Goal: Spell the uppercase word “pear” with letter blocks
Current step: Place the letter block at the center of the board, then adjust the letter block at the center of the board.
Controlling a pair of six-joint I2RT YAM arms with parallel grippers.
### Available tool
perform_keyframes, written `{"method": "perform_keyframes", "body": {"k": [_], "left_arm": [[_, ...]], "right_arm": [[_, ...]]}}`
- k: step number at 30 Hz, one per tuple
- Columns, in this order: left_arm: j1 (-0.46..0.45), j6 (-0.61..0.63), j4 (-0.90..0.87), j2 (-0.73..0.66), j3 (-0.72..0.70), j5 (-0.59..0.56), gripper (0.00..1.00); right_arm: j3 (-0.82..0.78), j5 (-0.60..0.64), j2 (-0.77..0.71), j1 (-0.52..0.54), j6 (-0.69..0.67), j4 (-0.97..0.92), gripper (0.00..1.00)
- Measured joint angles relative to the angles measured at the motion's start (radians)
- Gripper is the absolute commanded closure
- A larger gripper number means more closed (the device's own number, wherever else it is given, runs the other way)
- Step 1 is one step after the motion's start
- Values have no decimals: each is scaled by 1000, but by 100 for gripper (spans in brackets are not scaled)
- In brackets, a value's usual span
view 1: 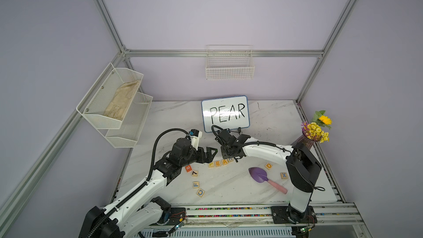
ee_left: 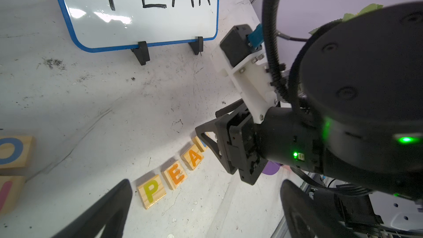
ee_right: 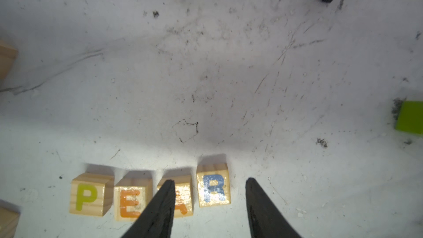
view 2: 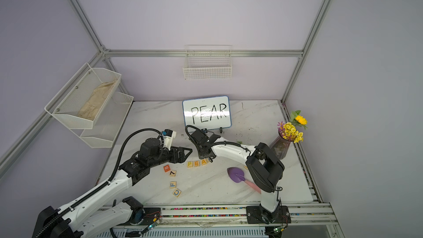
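My right jaws, released, straddle the R block [ee_right: 214, 187] (a gap beside it), last in the row on the desk [ee_right: 206, 65] after P block [ee_right: 90, 194], E block [ee_right: 130, 200], A block [ee_right: 184, 193]; my left jaws gape empty nearby; beyond, the whiteboard [view 1: 225, 113].

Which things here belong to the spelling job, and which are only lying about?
Job: pale wooden cubes lettered yellow P, orange E, orange A, blue R; white board reading PEAR.
Lying about: solid orange B cube; pale wooden cubes 7, F, C, D, X; purple trowel; flower vase.
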Motion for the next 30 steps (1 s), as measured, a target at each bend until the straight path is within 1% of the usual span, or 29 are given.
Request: {"method": "perform_keyframes", "body": {"k": [5,11,15,19,26,30], "left_arm": [[5,4,1,58,1,6,0],[13,4,0,113,1,13,0],[14,5,0,121,3,16,0],[17,4,0,123,3,19,0],[18,4,-3,116,3,19,0],[18,4,-6,100,3,18,0]], "right_arm": [[38,8,-14,-8,-14,5,46],[37,8,-14,-28,-29,3,47],[28,5,-13,-36,-32,-2,51],[-20,3,-3,-37,-32,13,53],[-37,3,87,-37,-32,27,54],[-45,3,103,-37,-32,36,54]]}}
